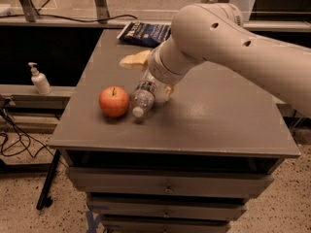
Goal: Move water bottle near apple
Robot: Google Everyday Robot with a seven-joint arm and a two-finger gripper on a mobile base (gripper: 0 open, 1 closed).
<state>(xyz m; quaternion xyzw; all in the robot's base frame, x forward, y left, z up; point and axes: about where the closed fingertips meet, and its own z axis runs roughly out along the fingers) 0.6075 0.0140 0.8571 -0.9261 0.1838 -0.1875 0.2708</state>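
The water bottle (144, 94) is clear and ribbed, with a label band and a white cap. It lies tilted on the grey table (218, 120), cap towards the front edge, right beside the apple. The red-orange apple (114, 101) stands just left of the cap, almost touching it. My gripper (160, 87) is at the bottle's far end, mostly hidden under my big beige wrist and arm (218, 38), which reaches in from the right.
A dark blue snack bag (145, 33) lies at the table's back edge. A pale yellow finger of my open gripper shows just behind the bottle. A white pump dispenser (39, 79) stands on a low ledge to the left. Drawers (167, 183) are below the tabletop.
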